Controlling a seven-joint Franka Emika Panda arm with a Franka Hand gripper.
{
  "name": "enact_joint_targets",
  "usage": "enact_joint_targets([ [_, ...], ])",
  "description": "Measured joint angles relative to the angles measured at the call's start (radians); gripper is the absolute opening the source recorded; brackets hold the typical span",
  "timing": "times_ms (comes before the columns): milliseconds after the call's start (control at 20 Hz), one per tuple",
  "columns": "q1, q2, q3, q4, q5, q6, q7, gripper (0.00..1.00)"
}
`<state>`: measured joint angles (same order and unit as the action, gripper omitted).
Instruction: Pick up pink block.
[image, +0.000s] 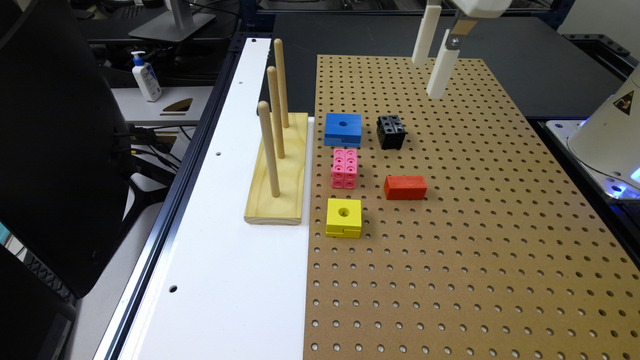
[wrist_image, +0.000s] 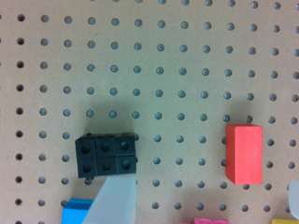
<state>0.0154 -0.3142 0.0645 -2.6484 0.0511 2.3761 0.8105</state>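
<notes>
The fingers (image: 434, 62) are hanging spread and empty, high above the far part of the pegboard surface (image: 475, 240). The pink block (image: 344, 168) is lying nearer and to the exterior view's left, its long axis running near-to-far, between the blue block (image: 343, 129) and yellow block (image: 343, 217).

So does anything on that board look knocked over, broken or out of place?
Nothing stands out. The pink block, black block, red block, blue block and yellow block all lie flat on the pegboard, apart and undamaged.
</notes>
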Motion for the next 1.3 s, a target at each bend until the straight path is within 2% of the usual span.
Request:
enact_joint_targets([
  [350, 0.0, 0.025, 0.0, 0.035, 0.0, 0.0, 0.0, 1.0],
  [500, 0.0, 0.068, 0.0, 0.082, 0.0, 0.0, 0.0, 1.0],
  [750, 0.0, 0.177, 0.0, 0.182, 0.0, 0.0, 0.0, 1.0],
  [850, 0.0, 0.204, 0.0, 0.205, 0.0, 0.0, 0.0, 1.0],
  [1050, 0.001, 0.231, 0.003, 0.237, 0.0, 0.0, 0.001, 1.0],
  [1300, 0.001, 0.236, 0.005, 0.244, 0.0, 0.0, 0.002, 1.0],
])
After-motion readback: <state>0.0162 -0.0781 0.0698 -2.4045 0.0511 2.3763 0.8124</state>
